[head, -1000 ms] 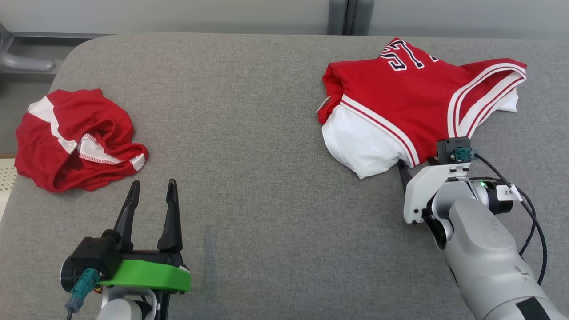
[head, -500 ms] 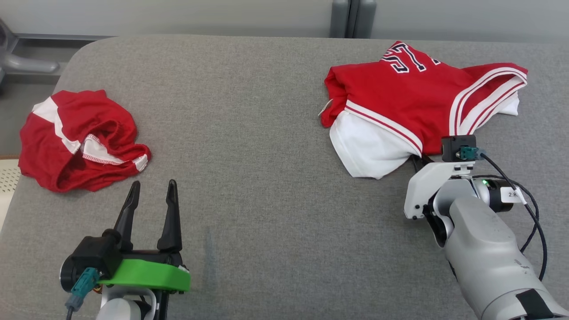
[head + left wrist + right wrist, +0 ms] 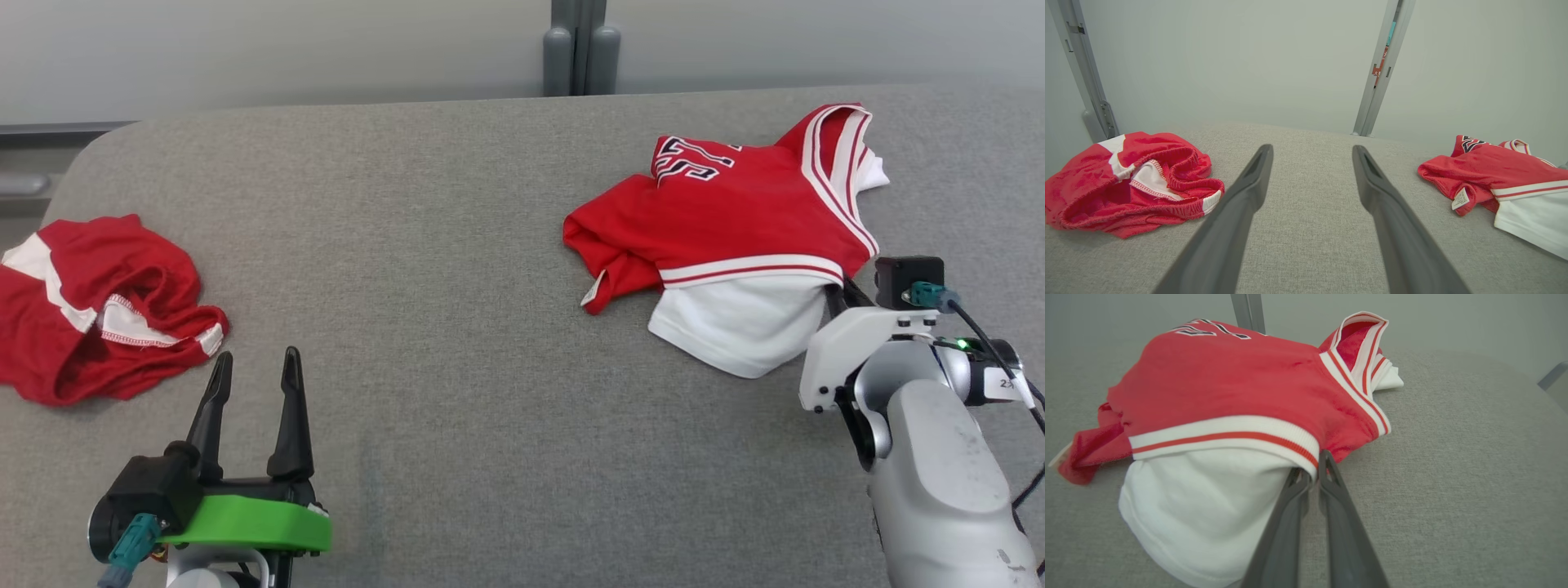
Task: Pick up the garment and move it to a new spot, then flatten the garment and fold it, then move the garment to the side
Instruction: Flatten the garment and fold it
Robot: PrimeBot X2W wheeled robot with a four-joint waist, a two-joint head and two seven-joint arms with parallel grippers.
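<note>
The garment (image 3: 735,220) is a red jersey with white striped trim, dark letters and a white underlayer. It lies bunched at the right of the grey padded table (image 3: 490,327). My right gripper (image 3: 837,292) is at its near right corner. In the right wrist view the right gripper (image 3: 1312,467) is shut on the striped hem of the garment (image 3: 1229,384), fingertips tucked under the cloth. My left gripper (image 3: 253,359) stands open over bare table at the lower left, holding nothing. In the left wrist view the left gripper (image 3: 1312,149) points between both cloths, with the garment (image 3: 1494,175) at right.
A second crumpled red and white cloth (image 3: 90,310) lies at the table's left edge, just left of my left gripper, and shows as the red cloth (image 3: 1126,179) in the left wrist view. A grey wall with an upright post (image 3: 580,49) runs behind the table.
My right gripper has shut on the jersey's hem, and the jersey has turned and bunched toward it. The head camera has shifted. The left gripper stays open and still.
</note>
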